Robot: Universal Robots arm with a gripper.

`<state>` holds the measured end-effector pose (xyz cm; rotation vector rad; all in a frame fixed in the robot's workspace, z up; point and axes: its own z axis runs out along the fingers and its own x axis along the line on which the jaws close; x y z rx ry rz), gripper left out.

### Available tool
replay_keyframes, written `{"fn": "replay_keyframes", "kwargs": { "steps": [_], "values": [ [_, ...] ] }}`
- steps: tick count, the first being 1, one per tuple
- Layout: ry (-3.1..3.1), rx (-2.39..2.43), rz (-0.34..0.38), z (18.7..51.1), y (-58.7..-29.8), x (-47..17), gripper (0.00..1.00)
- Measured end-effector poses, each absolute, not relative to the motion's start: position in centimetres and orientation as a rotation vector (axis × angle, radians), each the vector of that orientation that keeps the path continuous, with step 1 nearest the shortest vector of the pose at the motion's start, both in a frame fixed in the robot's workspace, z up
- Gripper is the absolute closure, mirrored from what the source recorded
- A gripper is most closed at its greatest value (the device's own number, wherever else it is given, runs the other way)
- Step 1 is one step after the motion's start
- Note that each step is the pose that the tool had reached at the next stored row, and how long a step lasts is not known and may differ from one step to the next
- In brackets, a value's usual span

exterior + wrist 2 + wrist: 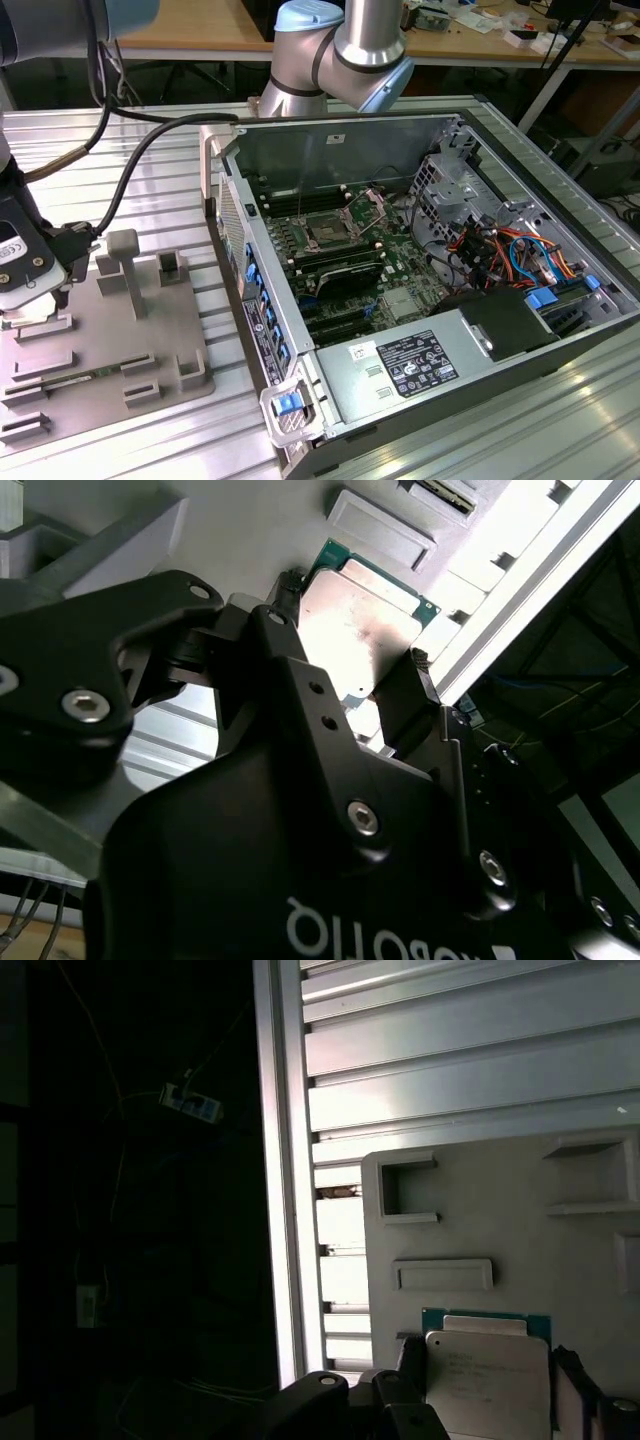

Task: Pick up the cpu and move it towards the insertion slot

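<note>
The ribbed metal worktop (150,160) carries an open computer case (480,330), which runs from the centre to 3 o'clock of the exterior view, and a grey tray (110,350) at 8 o'clock. The gripper (30,295) hangs over the tray at 9 o'clock, well apart from the insertion slot (328,232) near the centre. In the first wrist view its fingers (570,1380) pinch the cpu (487,1380) by opposite edges over the tray. The grasp looks made, but the carry to the slot is still left to do.
</note>
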<state>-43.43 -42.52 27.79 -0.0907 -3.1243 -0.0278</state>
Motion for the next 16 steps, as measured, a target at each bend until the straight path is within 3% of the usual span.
{"fn": "replay_keyframes", "kwargs": {
  "steps": [16],
  "values": [
    [-3.124,-0.101,-0.028,28.42,-42.51,-43.08,0.45]
  ]
}}
